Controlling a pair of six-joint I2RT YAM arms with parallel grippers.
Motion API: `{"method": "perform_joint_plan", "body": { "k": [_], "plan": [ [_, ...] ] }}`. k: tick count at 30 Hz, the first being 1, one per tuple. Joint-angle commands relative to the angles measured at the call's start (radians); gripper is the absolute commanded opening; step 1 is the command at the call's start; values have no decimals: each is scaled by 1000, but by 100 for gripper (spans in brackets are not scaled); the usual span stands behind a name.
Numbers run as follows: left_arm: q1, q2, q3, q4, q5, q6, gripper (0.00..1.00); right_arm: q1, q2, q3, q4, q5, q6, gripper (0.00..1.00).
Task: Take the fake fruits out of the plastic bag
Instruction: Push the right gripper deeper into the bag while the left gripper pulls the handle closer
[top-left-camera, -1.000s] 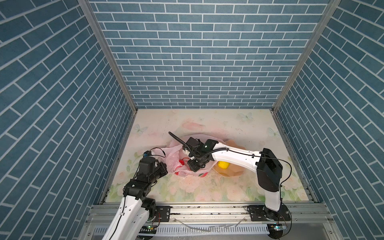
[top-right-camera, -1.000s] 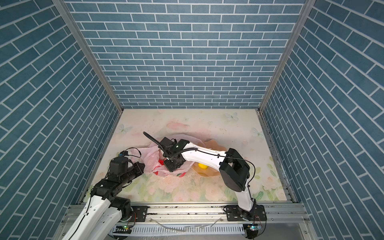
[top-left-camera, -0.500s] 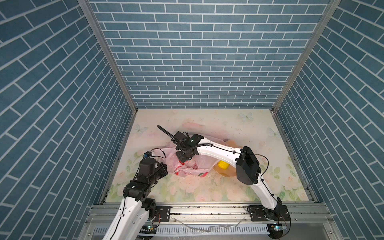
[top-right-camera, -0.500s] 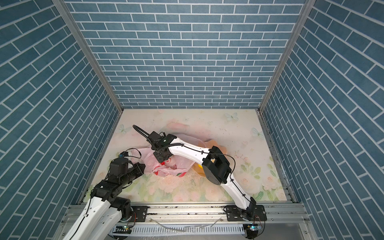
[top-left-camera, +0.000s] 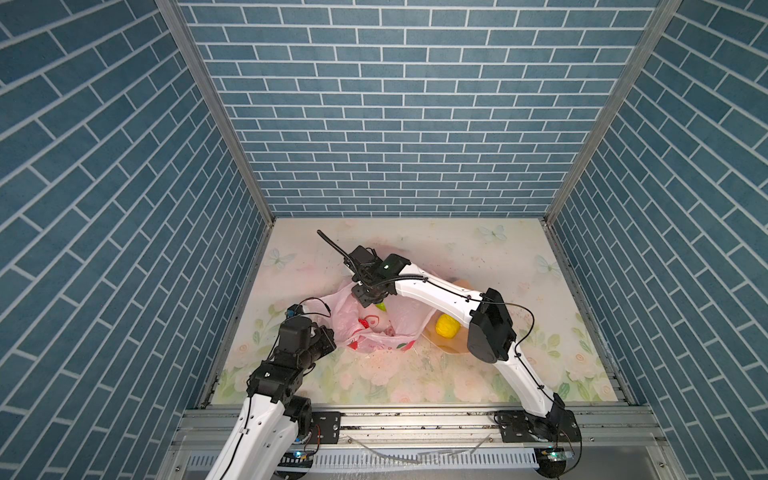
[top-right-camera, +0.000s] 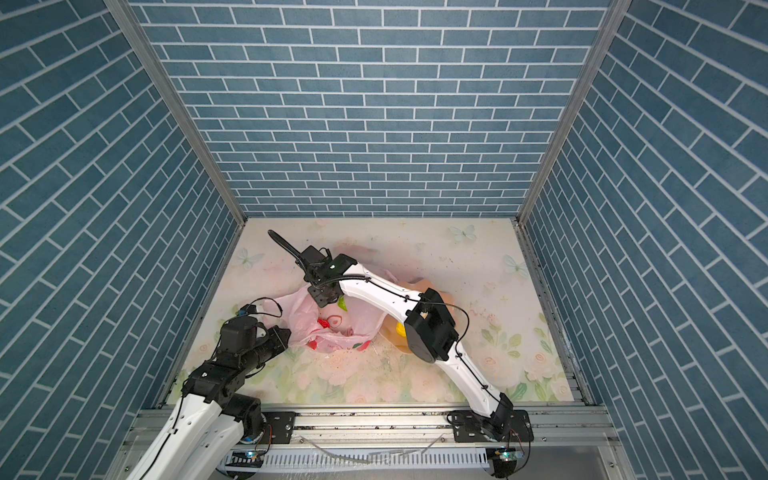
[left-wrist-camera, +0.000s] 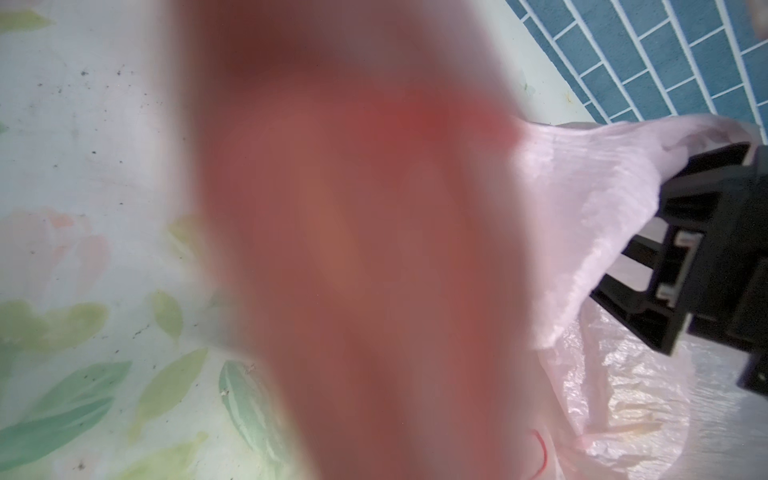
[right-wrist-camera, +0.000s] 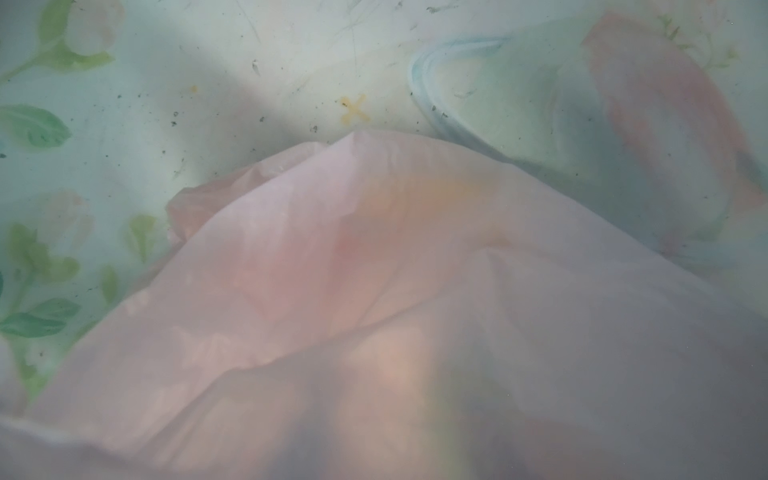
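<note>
Small green fake fruit (top-left-camera: 380, 307): sits in mouth of thin translucent pink plastic bag (top-left-camera: 409, 322), mid-counter (top-left-camera: 478, 257). Just beside my right hand (top-left-camera: 370, 299), on bowl side. Right hand nearer, poised above the mouth; spread or not, cannot tell. My left hand (top-left-camera: 330, 337) pinches bag edge. Round yellow fake fruit (top-left-camera: 446, 325) lies in peach scalloped bowl (top-left-camera: 453, 348).

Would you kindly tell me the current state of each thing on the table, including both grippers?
plastic bag: crumpled on the table, one edge pinched.
left gripper: shut on the plastic bag's edge.
right gripper: over the plastic bag's far side, open or shut unclear.
green fruit: at the plastic bag, just under the right gripper.
yellow fruit: out of the plastic bag, resting in the bowl.
bowl: upright beside the plastic bag.
</note>
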Motion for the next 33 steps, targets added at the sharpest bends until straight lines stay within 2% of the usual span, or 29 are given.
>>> {"method": "perform_joint_plan", "body": {
  "k": [1, 9, 16, 33],
  "plan": [
    [-7, -3, -8, 24, -13, -16, 15, -14, 36, 55, -59, 25, -48, 53],
    [-7, -6, 30, 44, 11, -29, 15, -23, 47, 71, -118, 77, -71, 60],
    [-11, -7, 75, 63, 40, -8, 15, -23, 2, -5, -115, 119, -70, 66],
    [-84, 39, 67, 74, -24, 24, 15, -22, -70, -202, -57, 78, 12, 72]
  ]
}}
